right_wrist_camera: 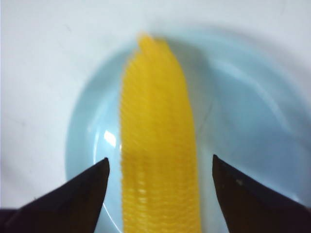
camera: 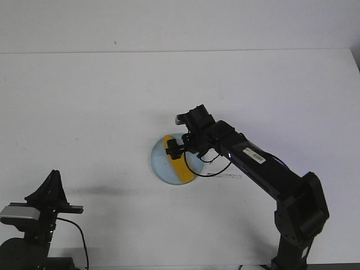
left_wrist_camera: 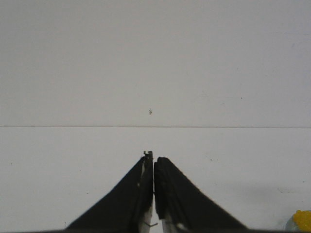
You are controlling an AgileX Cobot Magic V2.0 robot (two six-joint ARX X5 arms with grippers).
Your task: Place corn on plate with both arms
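Over on the left, the left arm (camera: pixel 34 225) sits folded low at the near edge of the white bench (camera: pixel 84 112), well apart from everything else. Its left end effector (left_wrist_camera: pixel 153 167) has both black fingers pressed together with only a hairline seam between them, gripping nothing, and it points out across bare bench toward the far edge. Moving toward the middle, the plate (camera: pixel 160 163) lies flat on the bench, pale blue and round, and the corn (camera: pixel 178 167) lies on it, running lengthwise across the plate from the far rim to the near rim. In the right wrist view the corn (right_wrist_camera: pixel 158 145) fills the centre of the plate (right_wrist_camera: pixel 243 126), its tapered tip reaching close to the rim. The right end effector (right_wrist_camera: pixel 160 170) hangs right over the cob with its fingers (right_wrist_camera: pixel 82 194) spread wide, one on each side, a clear gap of blue plate between each fingertip and the corn, so it grips nothing. Further right, the right arm (camera: pixel 270 174) stretches in from its base at the near right corner.
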